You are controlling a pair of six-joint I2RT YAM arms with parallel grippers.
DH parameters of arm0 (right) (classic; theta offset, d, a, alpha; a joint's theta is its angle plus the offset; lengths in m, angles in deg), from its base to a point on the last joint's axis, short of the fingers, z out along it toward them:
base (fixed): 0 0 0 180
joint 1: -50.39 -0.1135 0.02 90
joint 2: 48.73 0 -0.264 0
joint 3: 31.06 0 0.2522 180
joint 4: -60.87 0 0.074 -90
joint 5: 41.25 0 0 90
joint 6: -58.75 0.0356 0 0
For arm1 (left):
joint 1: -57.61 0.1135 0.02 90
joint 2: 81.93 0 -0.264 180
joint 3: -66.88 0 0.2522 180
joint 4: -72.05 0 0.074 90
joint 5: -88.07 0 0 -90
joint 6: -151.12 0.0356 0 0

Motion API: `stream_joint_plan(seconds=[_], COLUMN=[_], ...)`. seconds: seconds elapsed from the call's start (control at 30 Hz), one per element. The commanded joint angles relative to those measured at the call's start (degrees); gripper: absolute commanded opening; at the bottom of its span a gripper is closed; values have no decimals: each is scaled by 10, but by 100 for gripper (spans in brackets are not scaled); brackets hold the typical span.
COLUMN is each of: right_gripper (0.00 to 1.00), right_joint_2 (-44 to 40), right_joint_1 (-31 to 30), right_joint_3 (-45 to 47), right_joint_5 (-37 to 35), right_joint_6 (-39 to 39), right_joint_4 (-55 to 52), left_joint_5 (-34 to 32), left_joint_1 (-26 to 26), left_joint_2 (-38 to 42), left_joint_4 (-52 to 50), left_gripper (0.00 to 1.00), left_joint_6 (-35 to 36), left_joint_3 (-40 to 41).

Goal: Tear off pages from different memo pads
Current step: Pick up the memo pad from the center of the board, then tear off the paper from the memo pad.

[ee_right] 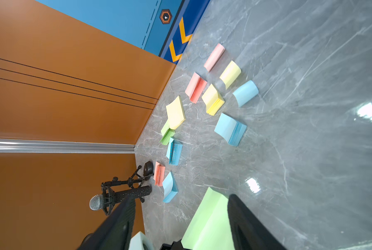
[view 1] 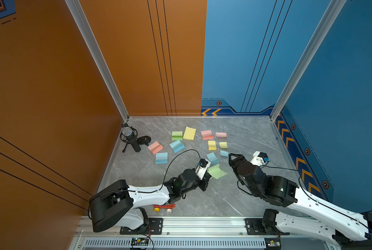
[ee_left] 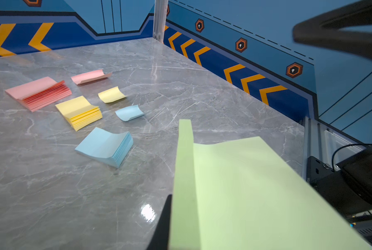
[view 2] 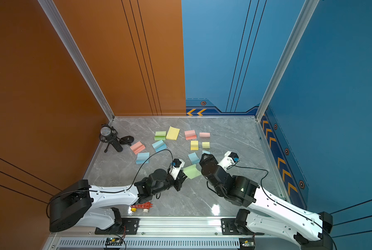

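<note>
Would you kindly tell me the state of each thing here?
Green sheet: bent, pinched at one edge.
Left gripper: shut on that sheet.
Right gripper: open, empty.
Pink sheet: loose, curled.
Yellow sheet: loose, curled.
Blue sheet: loose, curled.

Left arm (view 1: 148, 192) stretches forward, left pincer (view 1: 208, 175) clamped on a green memo pad (view 1: 217, 172); right arm (view 1: 310, 201) leans inward, right pincer (view 1: 233, 156) spread.

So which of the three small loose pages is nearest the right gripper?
The blue page, just beside the right gripper; the yellow page and pink page lie farther back.
</note>
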Motion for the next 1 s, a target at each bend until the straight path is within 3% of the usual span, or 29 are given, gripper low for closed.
stream_joint_plan(seconds=[0.0, 0.07, 0.17, 0.23, 0.33, 0.43, 0.67, 0.73, 0.9, 0.93, 0.97], right_gripper=[69, 71, 71, 69, 67, 69, 65, 56, 6, 0, 0], right_joint_2=[-38, -39, -10, 17, 63, 96, 144, 159, 175, 173, 170], right_joint_1=[48, 90, 109, 102, 100, 90, 76, 74, 86, 91, 98], right_joint_3=[21, 35, 22, 11, 4, 9, 13, 10, -11, -17, -23], right_joint_5=[21, 154, 371, 406, 394, 437, 424, 399, 391, 399, 410], right_joint_6=[-344, -603, -956, -1099, -1173, -1234, -1246, -1247, -1264, -1271, -1276], right_joint_4=[63, 130, 79, 23, 13, 25, 93, 102, 97, 88, 79], left_joint_5=[53, 88, 136, 150, 169, 186, 193, 197, 198, 195, 190], left_joint_1=[36, 56, 75, 85, 94, 96, 97, 97, 98, 99, 100], left_joint_2=[24, 34, 49, 62, 76, 82, 88, 88, 88, 87, 87], left_joint_4=[-20, -78, -120, -146, -166, -172, -188, -188, -190, -193, -197], left_gripper=[0, 0, 0, 0, 0, 0, 0, 0, 0, 0, 0], left_joint_6=[-53, -68, -78, -90, -98, -102, -98, -98, -99, -99, -101], left_joint_3=[7, -13, -27, -31, -32, -36, -46, -49, -49, -48, -48])
